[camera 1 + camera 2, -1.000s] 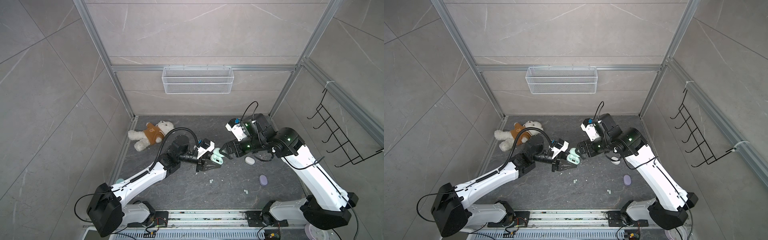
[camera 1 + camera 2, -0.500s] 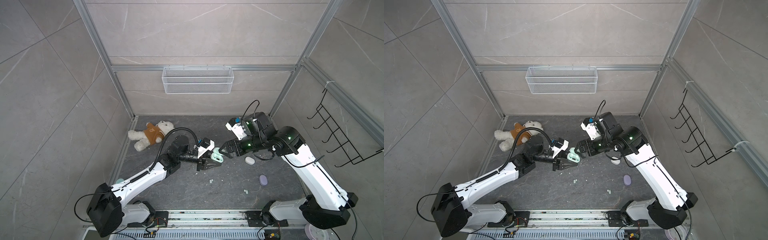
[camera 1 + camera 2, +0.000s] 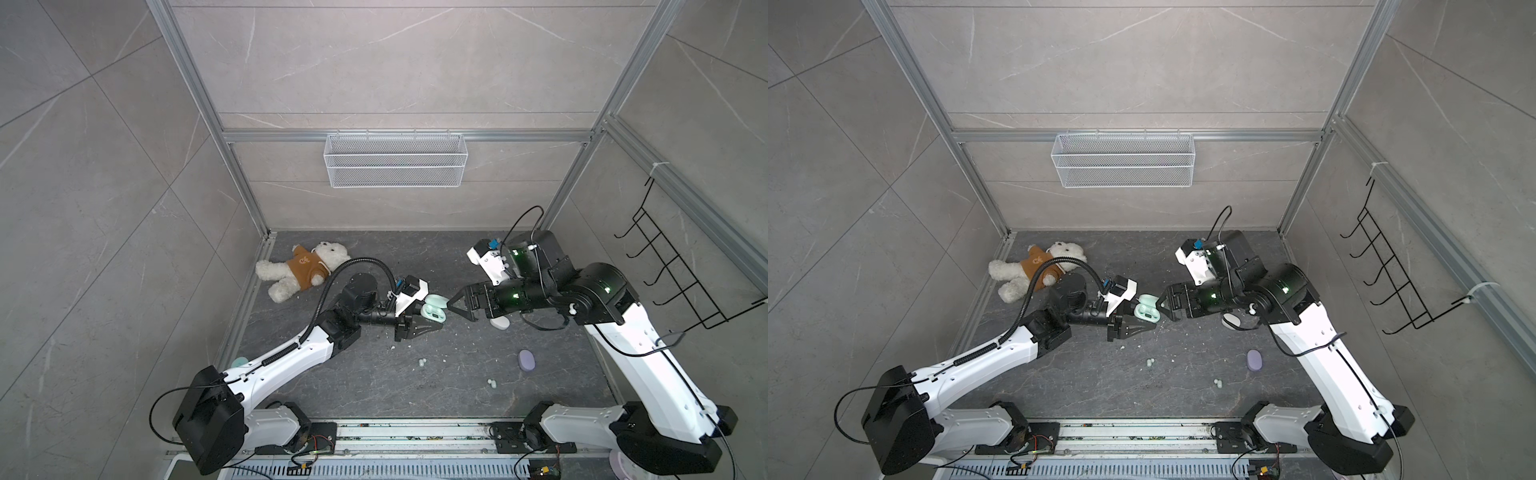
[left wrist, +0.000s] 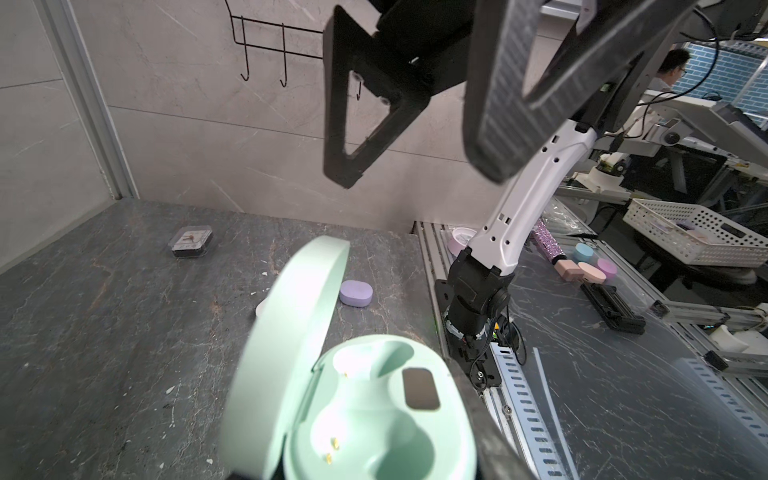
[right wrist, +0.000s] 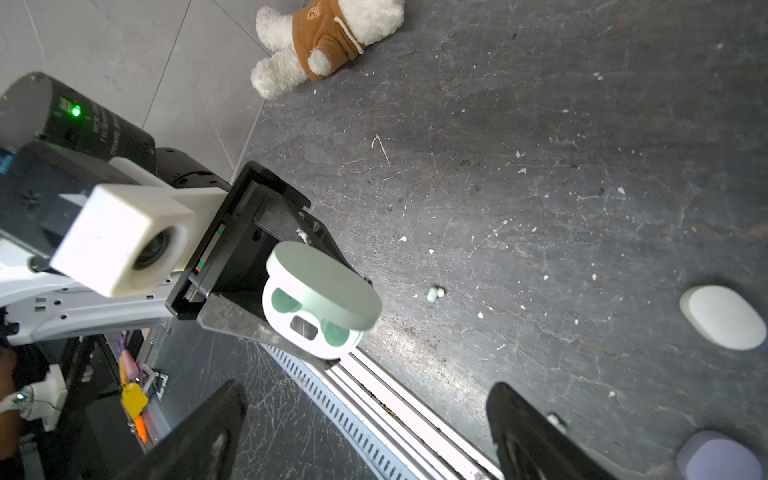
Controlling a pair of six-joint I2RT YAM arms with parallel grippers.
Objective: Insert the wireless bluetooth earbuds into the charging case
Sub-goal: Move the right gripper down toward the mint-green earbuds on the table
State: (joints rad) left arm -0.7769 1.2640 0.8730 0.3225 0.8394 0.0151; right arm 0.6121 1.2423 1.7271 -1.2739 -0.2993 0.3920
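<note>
While the left end effector [image 3: 427, 319] is clamped tight on the body of a rounded, pale mint green plastic charging case [image 3: 434, 309], the case's hinged lid [image 4: 291, 353] stands swung open. Its two moulded wells face the left wrist camera, with small gold contact pins showing. The right end effector [image 3: 459, 309] points straight at the left one from just beside the case. Its black triangular fingers [image 4: 357, 104] are spread wide with nothing between them, and they do not touch the case. Two tiny, bean-shaped, pale mint green plastic earbuds [image 3: 422, 362] lie touching each other on the dark grey, stone-patterned table [image 3: 374, 390]. They are near the left end effector, on the side toward the arms' bases and apart from its fingertips. Two more pale buds [image 3: 491, 382] lie farther out on that same side, nearer the right end effector. A closed white oval plastic case [image 3: 500, 323] rests on the table just behind the right end effector's fingers, partly under its wrist. A closed lilac oval plastic case [image 3: 527, 360] lies beyond that, toward the right arm's base. A white plush teddy bear in a brown hooded top [image 3: 303, 270] lies well behind the left end effector, beside its arm.
</note>
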